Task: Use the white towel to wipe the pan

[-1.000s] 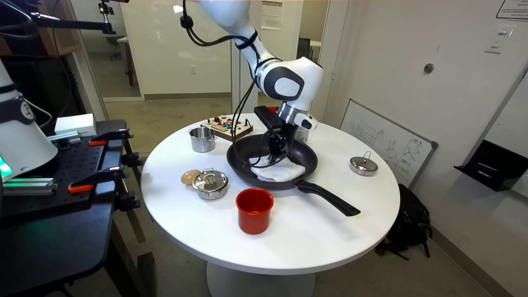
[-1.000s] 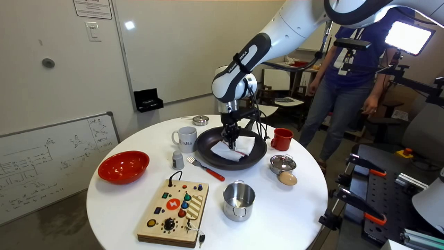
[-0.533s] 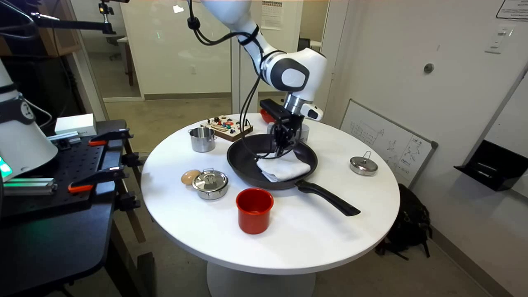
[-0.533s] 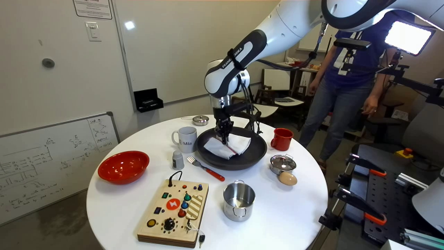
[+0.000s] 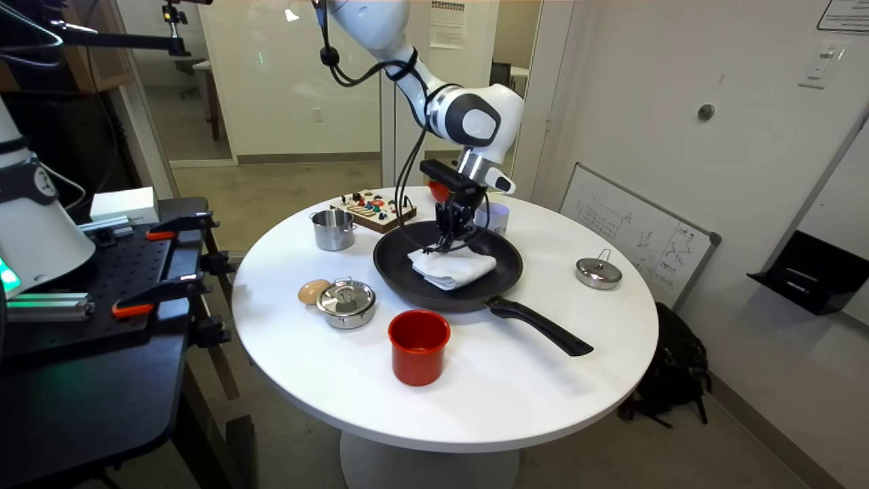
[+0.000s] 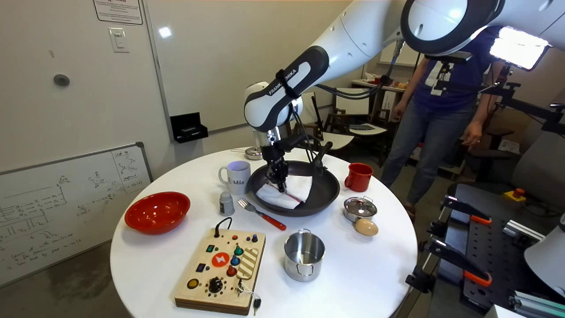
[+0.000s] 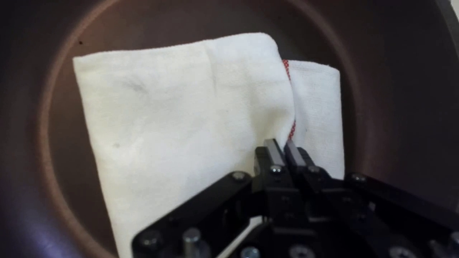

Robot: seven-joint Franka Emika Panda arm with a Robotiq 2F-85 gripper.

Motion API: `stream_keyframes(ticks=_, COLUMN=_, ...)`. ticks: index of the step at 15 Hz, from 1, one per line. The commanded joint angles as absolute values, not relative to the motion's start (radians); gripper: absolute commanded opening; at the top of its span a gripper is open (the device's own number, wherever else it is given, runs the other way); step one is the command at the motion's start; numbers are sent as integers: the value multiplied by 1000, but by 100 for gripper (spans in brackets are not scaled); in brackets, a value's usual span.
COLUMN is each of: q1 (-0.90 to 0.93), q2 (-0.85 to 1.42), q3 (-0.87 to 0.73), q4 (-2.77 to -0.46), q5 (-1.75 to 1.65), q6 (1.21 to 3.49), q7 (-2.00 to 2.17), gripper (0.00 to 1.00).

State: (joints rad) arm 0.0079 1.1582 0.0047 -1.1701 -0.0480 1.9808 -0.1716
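On my screen, in an exterior view, my claw (image 5: 446, 246) reaches down into the big dark pan (image 5: 394, 263). The white towel (image 5: 453, 272) lies folded up inside the pan, right under the claw. The pan's black handle (image 5: 540, 326) sticks out over the round white table (image 5: 516, 401). A red cup (image 5: 419, 353) stands near the pan. A little silver pot (image 5: 347, 309) with a lid sits close by, and a tan egg (image 5: 311, 291) is next to it.

In an exterior view I also see a pale mug (image 6: 239, 176) just beside the pan, with "Mila" on it. A small gray shaker (image 6: 226, 205) stands near the mug. A fork (image 6: 270, 220) with a red handle lies near the pan. The red bowl (image 6: 157, 214) is well apart from the pan. A wooden board (image 6: 220, 276) with knobs lies near a taller silver pot (image 6: 304, 258). A person (image 6: 448, 97) in a blue shirt stands past the table, partly covered by my arm (image 6: 346, 39).

In my wrist view the claw shows at the bottom. Its two fingers (image 7: 275, 154) are squeezed close together, and they pinch the towel by a fold. The towel lies on the flat, brown bottom of the pan. It has red stitches on one edge and a gray smudge on top.
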Motion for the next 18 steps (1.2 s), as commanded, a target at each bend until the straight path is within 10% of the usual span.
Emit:
stream_keyframes(ticks=1, q1=-4, q2=1206, q3=16, q4=-1088, q5=-71, q6=1878, q7=-241, gripper=5)
stream_keyframes(ticks=18, q1=-89, q2=1154, q3=15, q4=-1205, q5=-40, q6=1798, q7=-303, gripper=5)
